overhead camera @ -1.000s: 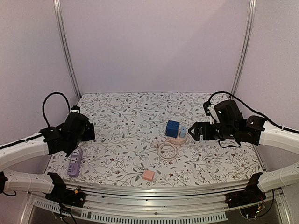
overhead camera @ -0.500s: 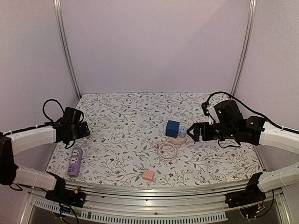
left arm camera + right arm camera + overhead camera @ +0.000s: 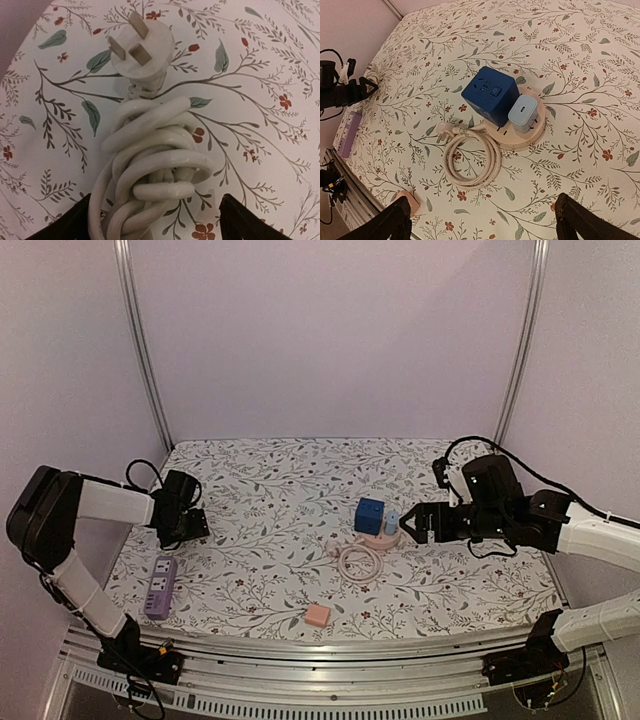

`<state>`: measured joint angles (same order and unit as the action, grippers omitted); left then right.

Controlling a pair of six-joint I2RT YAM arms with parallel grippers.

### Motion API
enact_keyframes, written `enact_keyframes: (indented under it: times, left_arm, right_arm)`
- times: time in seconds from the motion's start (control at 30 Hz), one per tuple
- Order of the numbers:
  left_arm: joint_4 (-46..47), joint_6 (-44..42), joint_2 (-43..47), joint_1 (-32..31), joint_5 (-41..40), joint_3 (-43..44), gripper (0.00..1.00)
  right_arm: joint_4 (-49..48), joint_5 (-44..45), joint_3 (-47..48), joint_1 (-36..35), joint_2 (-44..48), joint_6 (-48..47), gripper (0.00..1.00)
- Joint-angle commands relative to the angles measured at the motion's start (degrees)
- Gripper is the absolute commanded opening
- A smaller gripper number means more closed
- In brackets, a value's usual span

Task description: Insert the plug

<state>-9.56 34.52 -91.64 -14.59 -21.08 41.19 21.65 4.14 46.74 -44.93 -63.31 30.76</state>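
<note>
Left wrist view: white plug [image 3: 141,50] lies on the flowered desk [image 3: 260,75], prongs showing, its coiled cord [image 3: 160,160] between the spread fingers [image 3: 65,225] of the left tool [image 3: 190,523], released, gripping nothing. Right tool [image 3: 413,524] also released, hanging near the blue cube [image 3: 369,515] at desk centre.

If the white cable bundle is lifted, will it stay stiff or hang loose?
Probably holds together: the white cable bundle is wound in tight overlapping loops. Its plug, on a short free neck, may droop. Its smooth glossy surface looks slippery.
</note>
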Motion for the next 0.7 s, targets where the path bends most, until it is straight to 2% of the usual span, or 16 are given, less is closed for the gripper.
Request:
enact_keyframes:
  times: [0.0, 0.03, 0.2, 0.27, 0.43, 0.67]
  left_arm:
    - [2.0, -0.5, -2.2, 0.6, 2.5, 2.7, 0.79]
    - [2.0, -0.6, -2.7, 0.5, 2.8, 3.1, 0.75]
    - [2.4, -1.1, -5.1, -0.1, 5.0, 5.2, 0.37]
    - [2.8, -1.0, -5.7, -0.9, 5.5, 5.6, 0.27]
    - [3.9, 0.6, -4.9, -4.4, 6.1, 6.1, 0.23]
    - [5.1, 4.3, -4.1, -14.3, 5.5, 9.2, 0.22]
  right_arm:
    - [-0.5, -0.6, -0.6, 0.1, 0.6, -0.5, 0.99]
    - [-0.5, -0.6, -0.6, 0.1, 0.6, -0.4, 0.99]
    - [-0.5, -0.5, -0.7, 0.1, 1.2, -0.2, 0.99]
    - [-0.5, -0.4, -0.8, 0.1, 1.5, -0.2, 0.99]
    - [-0.6, -0.3, -0.7, 0.1, 1.2, -0.3, 0.99]
    - [-0.2, 0.3, -0.7, 0.1, 1.5, -0.3, 0.99]
